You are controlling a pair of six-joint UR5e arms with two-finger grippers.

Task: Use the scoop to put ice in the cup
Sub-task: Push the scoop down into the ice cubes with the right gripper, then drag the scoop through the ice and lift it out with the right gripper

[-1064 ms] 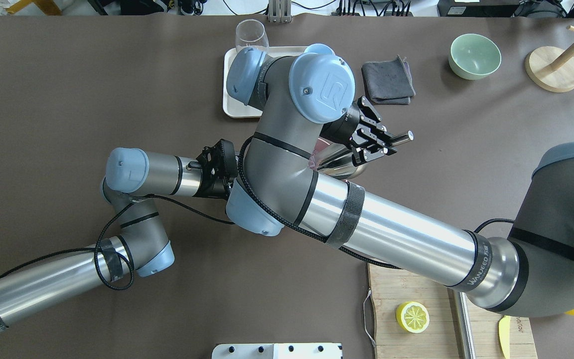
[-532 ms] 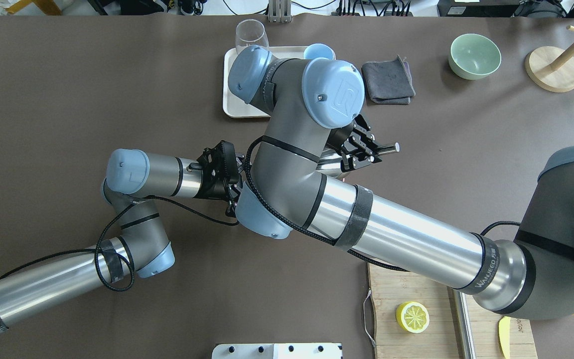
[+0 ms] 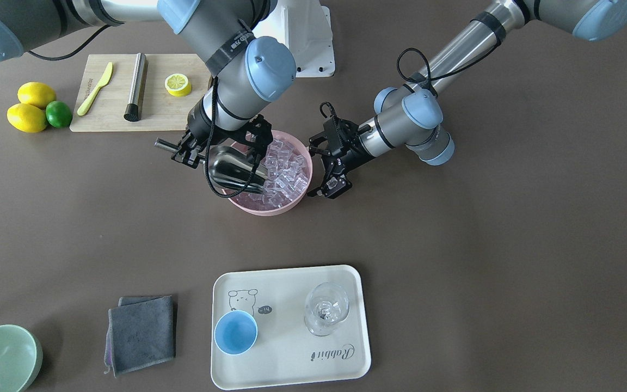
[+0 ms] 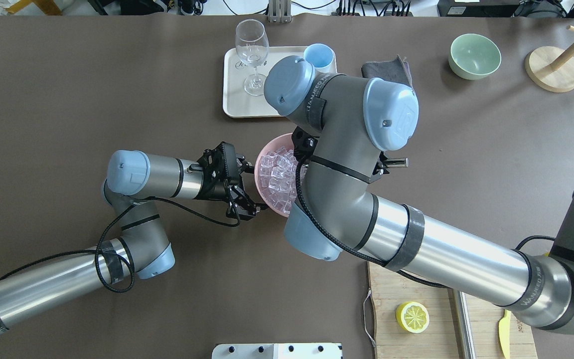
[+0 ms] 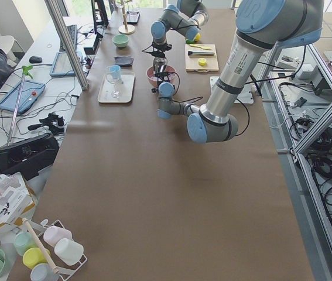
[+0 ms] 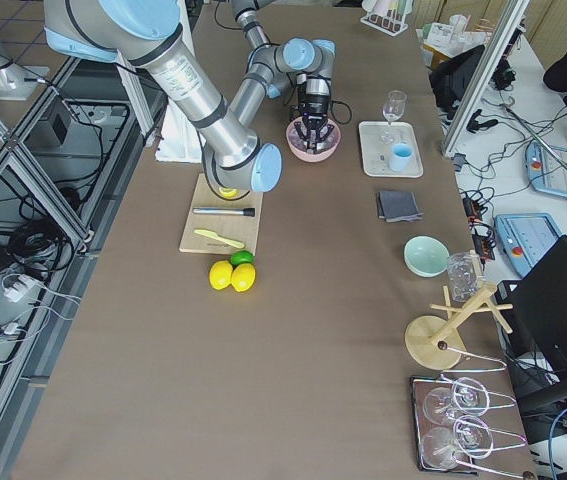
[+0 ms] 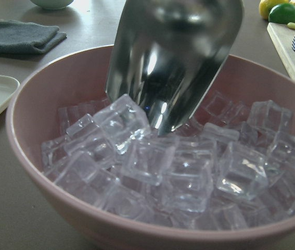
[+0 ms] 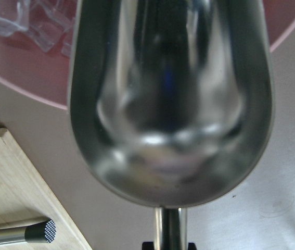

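Right gripper, clamped on the scoop, noses its empty trough into mid-table ice, left gripper spread wide alongside; next it seemingly must dig, then reach the far-edge cup

Bright, even overhead light; shadows soft.
You will see glare on the scoop; the right wrist view shows it blurred at close range.

left gripper: fingers spread | right gripper: fingers clamped, angled down
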